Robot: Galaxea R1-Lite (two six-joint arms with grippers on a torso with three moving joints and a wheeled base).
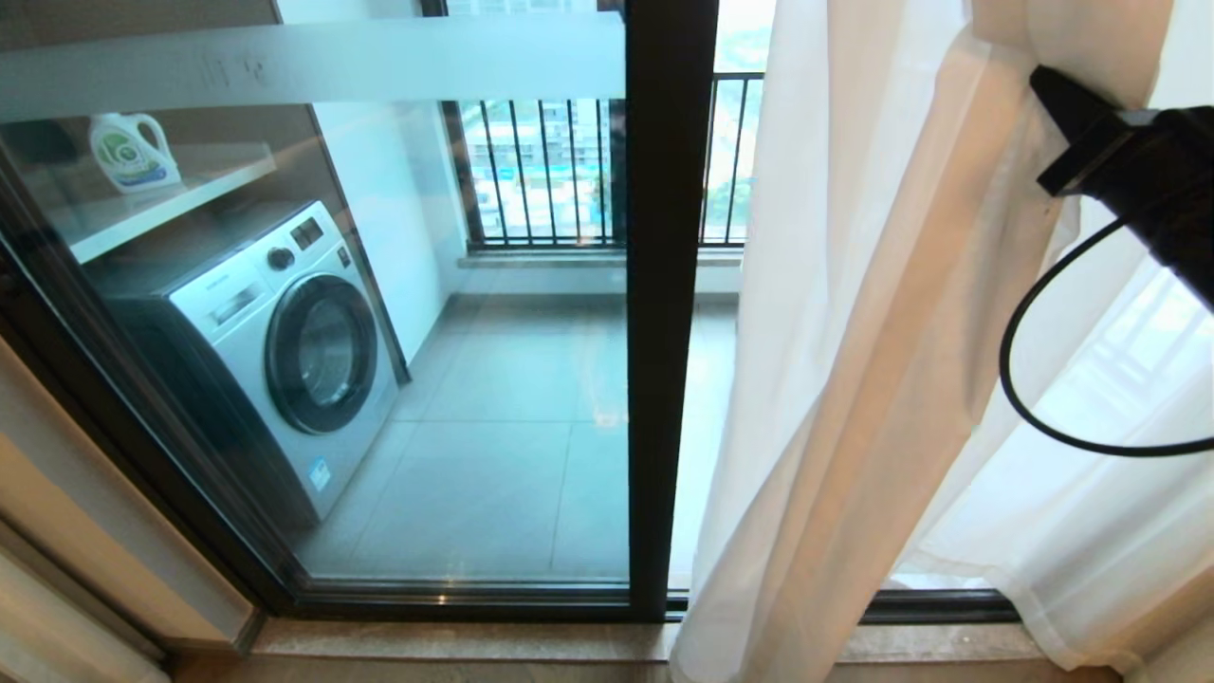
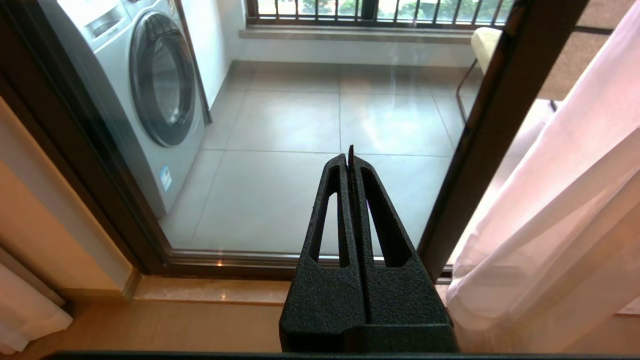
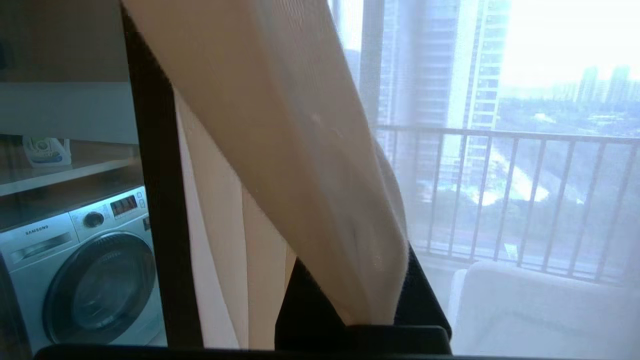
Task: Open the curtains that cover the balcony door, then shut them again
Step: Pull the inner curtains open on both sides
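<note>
The sheer white curtains [image 1: 854, 379] hang bunched at the right of the balcony door [image 1: 669, 285], whose dark frame and left glass pane stand uncovered. My right gripper [image 3: 362, 300] is shut on a gathered fold of the curtains [image 3: 300, 175], and the fabric drapes over its fingers. In the head view the right arm [image 1: 1138, 161] reaches in from the upper right into the cloth. Lower down, my left gripper [image 2: 350, 156] is shut and empty, pointing at the door glass with the curtains [image 2: 550, 225] off to its side.
Behind the glass stand a washing machine [image 1: 285, 351], a detergent bottle [image 1: 133, 152] on a shelf and the black balcony railing [image 1: 550, 171]. A stone sill [image 1: 455, 640] runs below the door. A pale chair [image 3: 540, 310] sits on the balcony. A black cable [image 1: 1015, 379] loops from the right arm.
</note>
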